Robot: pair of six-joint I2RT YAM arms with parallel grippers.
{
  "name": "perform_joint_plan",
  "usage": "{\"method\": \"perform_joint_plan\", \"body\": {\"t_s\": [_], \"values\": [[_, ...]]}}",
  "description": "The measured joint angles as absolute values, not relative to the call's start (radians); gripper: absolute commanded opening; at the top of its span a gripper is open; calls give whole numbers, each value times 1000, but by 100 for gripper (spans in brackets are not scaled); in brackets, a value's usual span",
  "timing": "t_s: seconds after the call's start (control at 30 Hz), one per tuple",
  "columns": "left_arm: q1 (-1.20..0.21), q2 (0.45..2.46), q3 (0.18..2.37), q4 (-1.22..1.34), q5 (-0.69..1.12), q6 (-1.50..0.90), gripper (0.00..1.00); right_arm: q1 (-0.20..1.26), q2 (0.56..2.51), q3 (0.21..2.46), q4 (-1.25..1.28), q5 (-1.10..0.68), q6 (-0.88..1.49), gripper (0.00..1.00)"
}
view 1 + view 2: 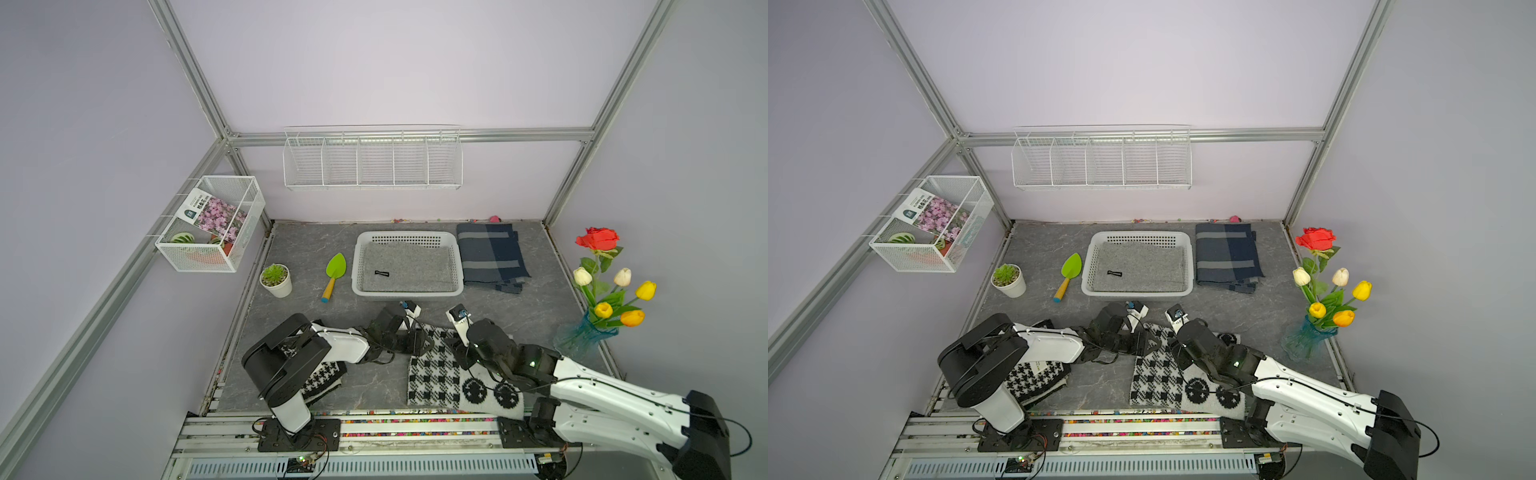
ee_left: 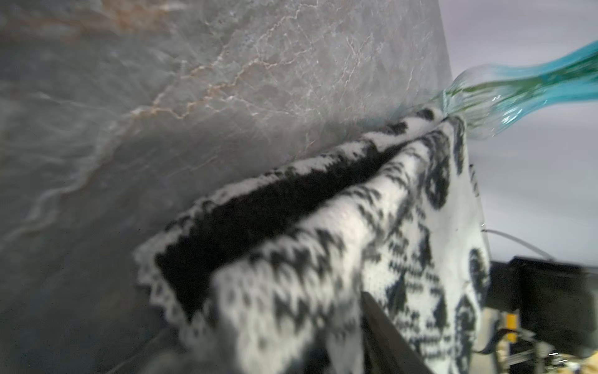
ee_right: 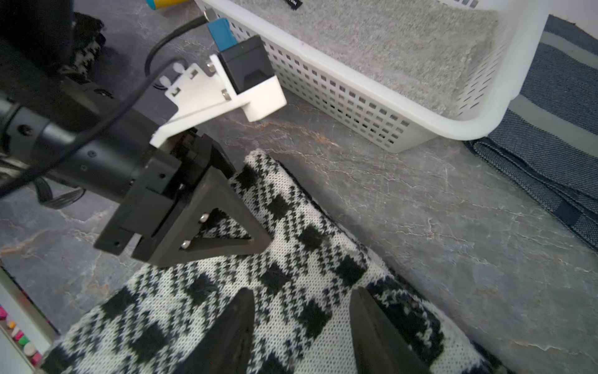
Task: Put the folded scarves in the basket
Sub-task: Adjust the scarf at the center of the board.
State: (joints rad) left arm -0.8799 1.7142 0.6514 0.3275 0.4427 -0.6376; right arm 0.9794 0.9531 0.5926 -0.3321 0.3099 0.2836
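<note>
A black-and-white knitted folded scarf (image 1: 436, 374) (image 1: 1158, 376) lies flat at the table's front. My left gripper (image 1: 424, 340) (image 1: 1149, 344) (image 2: 297, 353) is at the scarf's far left corner, closing on the fabric (image 2: 291, 259), which bunches between its jaws. One of its triangular fingers (image 3: 223, 223) rests on top of the scarf (image 3: 291, 259). My right gripper (image 1: 455, 351) (image 1: 1179, 353) (image 3: 302, 312) stands open, fingertips above the scarf's top. Behind them is the white perforated basket (image 1: 407, 293) (image 1: 1138, 294) (image 3: 356, 87), holding a grey folded cloth (image 1: 409, 266).
A navy striped scarf (image 1: 492, 257) (image 3: 550, 136) lies right of the basket. A green trowel (image 1: 334, 274) and a potted plant (image 1: 275, 280) sit to its left. A blue vase (image 1: 590, 336) (image 2: 517, 87) of flowers stands right. Another houndstooth cloth (image 1: 322, 376) lies under the left arm.
</note>
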Motion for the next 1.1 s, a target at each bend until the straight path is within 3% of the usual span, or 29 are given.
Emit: {"method": "perform_joint_plan", "body": {"t_s": [0.1, 0.17, 0.33, 0.5, 0.57, 0.63, 0.7, 0.83, 1.1], "values": [[-882, 1721, 650, 318, 450, -640, 11, 979, 958, 593, -332, 311, 285, 53], [-882, 1710, 646, 313, 447, -633, 9, 979, 960, 593, -332, 313, 292, 54], [-847, 1602, 556, 271, 439, -624, 7, 965, 987, 593, -324, 294, 302, 57], [-701, 1441, 430, 198, 416, -601, 8, 844, 1049, 593, -325, 212, 329, 59], [-648, 1381, 399, 163, 377, -597, 17, 801, 1064, 593, -324, 174, 337, 59], [-631, 1334, 389, 130, 335, -593, 19, 766, 1082, 593, -324, 136, 342, 61], [-631, 1296, 386, 102, 299, -592, 33, 718, 1113, 593, -324, 92, 353, 62], [-631, 1265, 377, 77, 253, -587, 51, 618, 1186, 593, -316, 3, 373, 64], [-631, 1259, 359, 86, 238, -605, 57, 458, 1345, 614, -277, -195, 392, 66]]}}
